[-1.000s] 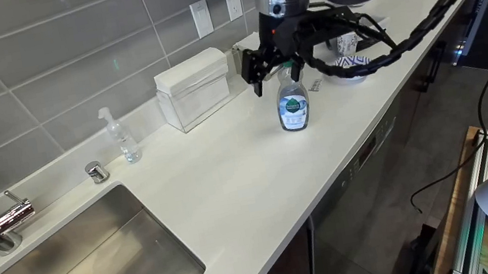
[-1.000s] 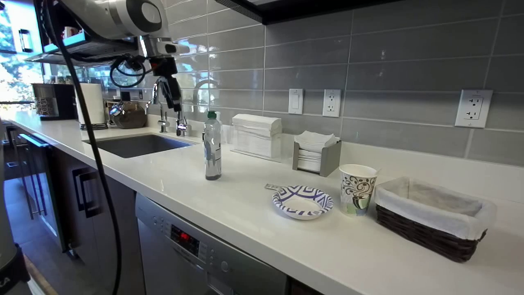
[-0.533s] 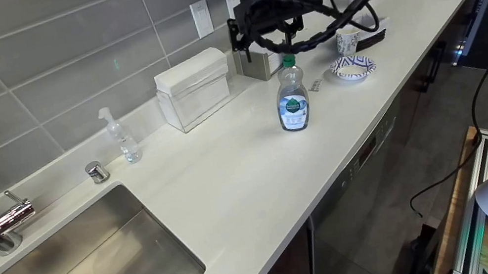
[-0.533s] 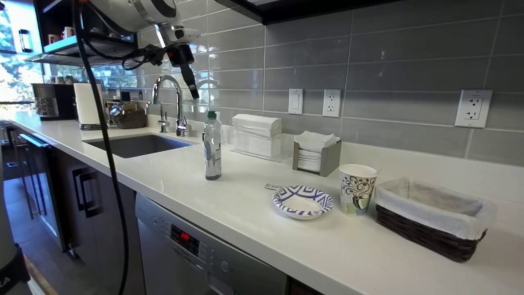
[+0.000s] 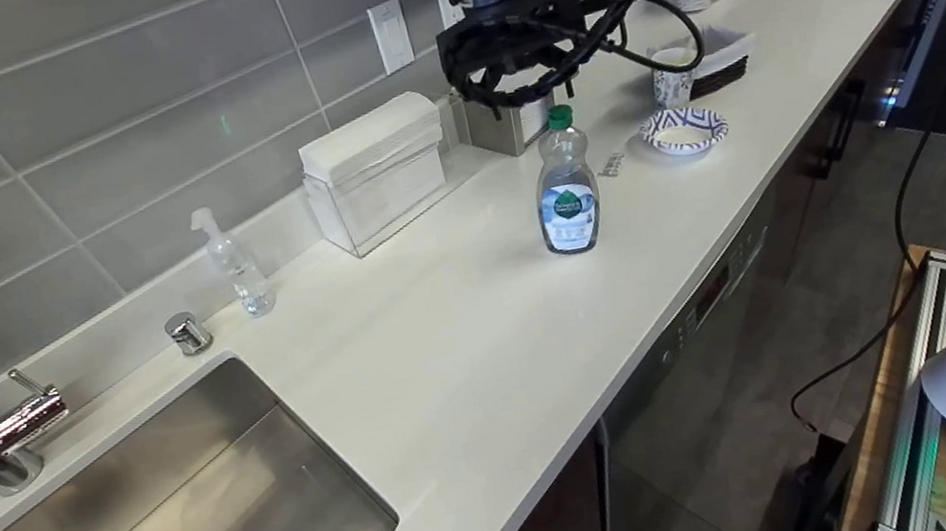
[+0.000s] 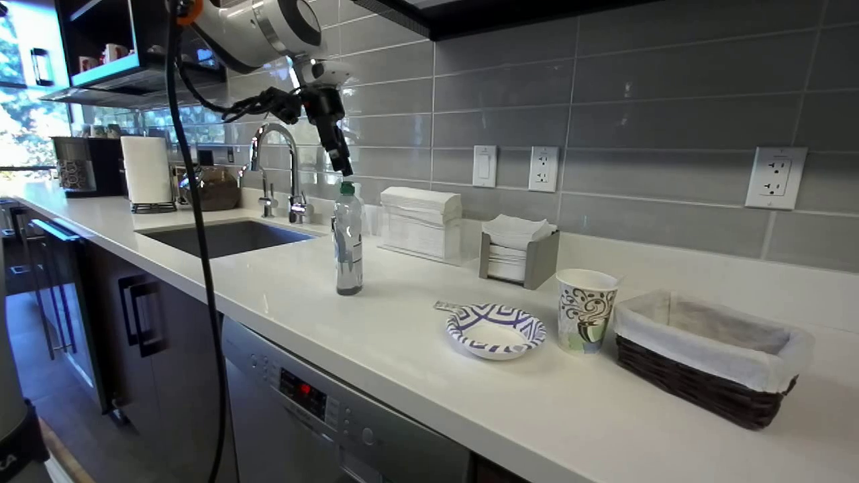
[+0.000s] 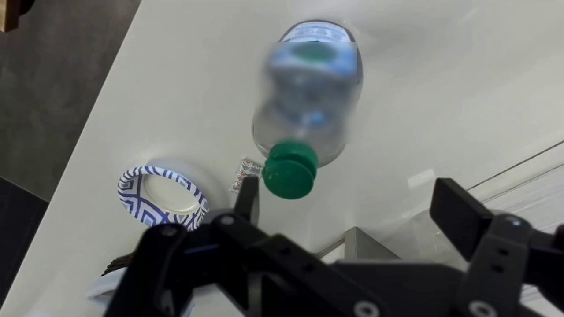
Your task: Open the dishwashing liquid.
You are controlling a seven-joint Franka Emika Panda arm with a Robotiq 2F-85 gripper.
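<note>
The dishwashing liquid (image 5: 566, 191) is a clear bottle with a white-and-blue label and a green cap. It stands upright on the counter in both exterior views (image 6: 349, 248). In the wrist view the green cap (image 7: 289, 174) points toward the camera, its lid lying flat; part of the bottle body is blurred. My gripper (image 5: 518, 87) is open and empty, above the bottle and apart from it. In an exterior view its fingertips (image 6: 343, 169) hang just over the cap. In the wrist view the cap lies near the left finger, off-centre between the open fingers (image 7: 346, 187).
A paper towel box (image 5: 379, 175) and a napkin holder (image 6: 520, 251) stand along the wall. A patterned bowl (image 6: 495, 332), cup (image 6: 585, 312) and lined basket (image 6: 704, 355) stand nearby. A small packet (image 5: 612, 165) lies behind the bottle. A pump bottle (image 5: 240, 268) stands by the sink (image 5: 251, 499).
My gripper has risen from beside the bottle's neck and shifted, in an exterior view rightward, to just above the cap. The bottle has not moved. The gripper still holds nothing.
</note>
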